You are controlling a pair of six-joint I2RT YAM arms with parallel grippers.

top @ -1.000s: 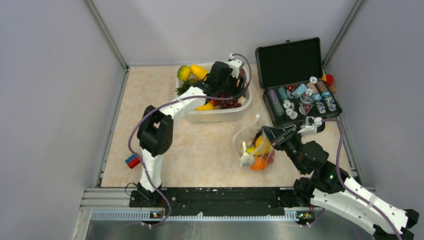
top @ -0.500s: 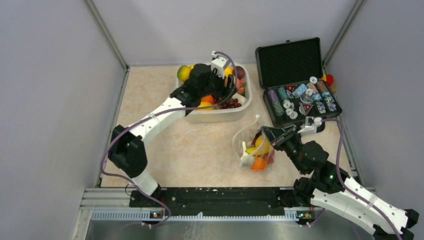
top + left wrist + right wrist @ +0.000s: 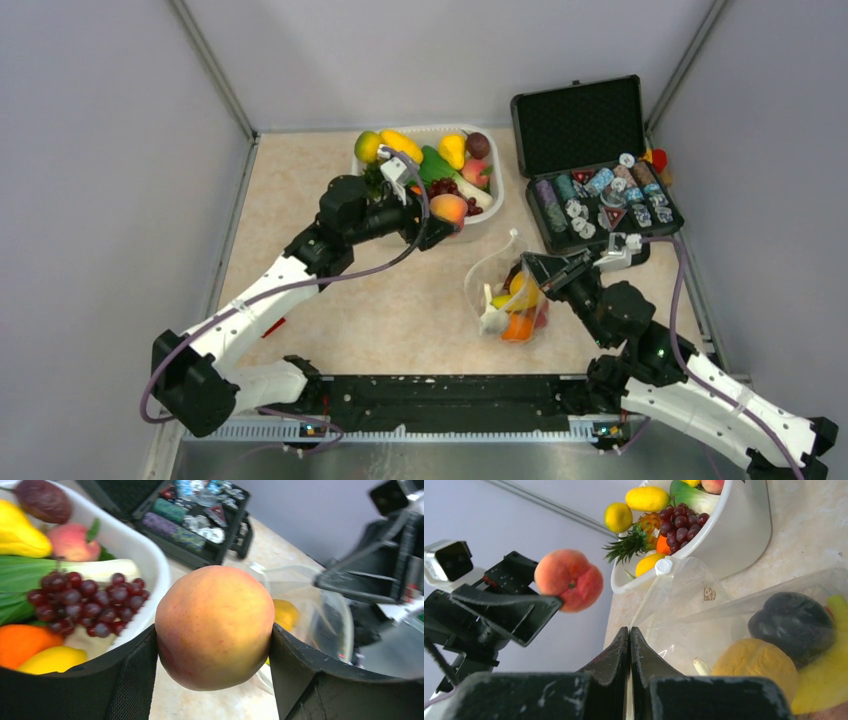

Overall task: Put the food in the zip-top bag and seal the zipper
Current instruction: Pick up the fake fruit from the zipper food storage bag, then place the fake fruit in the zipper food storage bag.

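Beige table (image 3: 400,300), task midway: left gripper (image 3: 447,218) pinches a peach (image 3: 215,626) just off the far-edge white tub (image 3: 744,525). Right gripper (image 3: 530,265), pressed together, grips the zip-top bag (image 3: 490,272) (several fruits (image 3: 520,300) inside). More remain in the tub; sealing is still ahead.

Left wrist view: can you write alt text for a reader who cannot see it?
A peach sits gripped in the left gripper, black jaws pressing both its sides, mid-frame. Behind left, a white tub holds grapes and other toy fruit; behind right lies the clear zip-top bag, an open black case beyond.
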